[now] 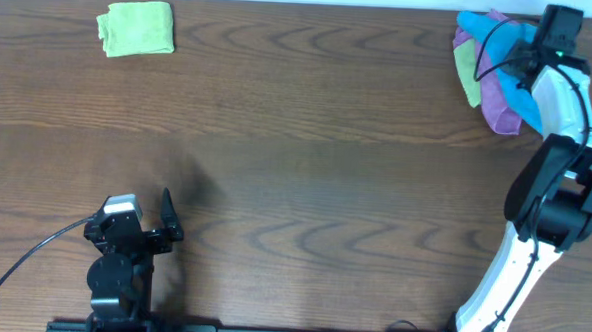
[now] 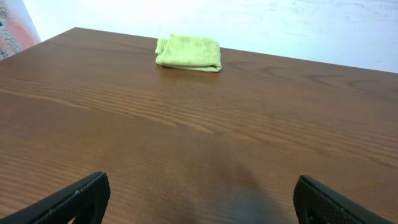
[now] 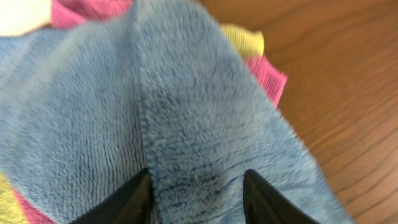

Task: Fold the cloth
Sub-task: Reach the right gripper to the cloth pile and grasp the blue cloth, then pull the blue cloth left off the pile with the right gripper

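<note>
Bright, even light; the cloth (image 3: 186, 112) blurs close-up.

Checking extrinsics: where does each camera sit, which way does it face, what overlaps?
Overhead: above the table, looking straight down; left arm and right arm show.
Left wrist: low, facing across the table at the folded lime-green cloth; left tool, fingers in bottom corners.
Right wrist: close over the blue cloth; right tool, fingers astride its ridge.
Shared: overhead and left wrist, folded lime-green cloth; overhead and right wrist, blue cloth.
</note>
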You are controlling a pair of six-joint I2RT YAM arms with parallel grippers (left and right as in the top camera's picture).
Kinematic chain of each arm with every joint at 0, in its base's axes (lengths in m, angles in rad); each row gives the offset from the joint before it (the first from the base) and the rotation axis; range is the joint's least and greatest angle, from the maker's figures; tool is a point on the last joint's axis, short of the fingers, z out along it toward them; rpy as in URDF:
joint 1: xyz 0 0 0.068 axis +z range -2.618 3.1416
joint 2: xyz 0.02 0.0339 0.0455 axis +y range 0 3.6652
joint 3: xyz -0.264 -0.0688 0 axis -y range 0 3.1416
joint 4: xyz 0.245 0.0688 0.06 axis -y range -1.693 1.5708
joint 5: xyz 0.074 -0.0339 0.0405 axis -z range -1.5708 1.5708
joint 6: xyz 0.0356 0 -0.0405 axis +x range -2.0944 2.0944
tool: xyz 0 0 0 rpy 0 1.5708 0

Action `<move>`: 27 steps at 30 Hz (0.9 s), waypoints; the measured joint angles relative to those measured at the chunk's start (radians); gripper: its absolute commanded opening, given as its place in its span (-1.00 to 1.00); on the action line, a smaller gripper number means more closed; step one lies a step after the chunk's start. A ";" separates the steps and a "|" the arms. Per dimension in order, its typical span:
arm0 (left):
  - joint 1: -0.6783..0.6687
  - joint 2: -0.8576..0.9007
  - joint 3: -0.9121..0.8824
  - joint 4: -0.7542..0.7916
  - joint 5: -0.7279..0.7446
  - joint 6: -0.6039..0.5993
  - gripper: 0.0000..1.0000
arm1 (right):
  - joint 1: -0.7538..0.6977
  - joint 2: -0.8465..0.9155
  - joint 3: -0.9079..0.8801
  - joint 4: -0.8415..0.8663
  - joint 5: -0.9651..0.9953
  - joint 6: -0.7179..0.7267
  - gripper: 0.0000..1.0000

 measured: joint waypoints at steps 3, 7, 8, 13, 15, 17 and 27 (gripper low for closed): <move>0.000 0.000 0.000 0.000 0.000 0.000 0.91 | 0.000 0.000 0.025 -0.016 0.009 -0.006 -0.60; 0.000 0.000 0.000 0.000 0.000 0.000 0.91 | 0.000 0.000 0.029 -0.043 0.015 -0.006 -0.83; 0.000 0.000 0.000 0.000 0.000 0.000 0.91 | 0.000 0.000 0.029 -0.048 0.015 -0.008 -0.82; 0.000 0.000 0.000 0.000 0.000 0.000 0.91 | 0.000 0.000 0.029 -0.063 0.015 -0.010 -0.97; 0.000 0.000 0.000 0.000 0.000 0.000 0.91 | 0.000 0.000 0.029 -0.066 0.015 -0.010 -0.97; 0.000 0.000 0.000 0.000 0.000 0.000 0.91 | 0.000 0.000 0.029 -0.069 0.015 -0.010 -0.97; 0.000 0.000 0.000 0.000 0.000 0.000 0.91 | 0.000 -0.007 0.029 -0.098 0.015 -0.010 -0.96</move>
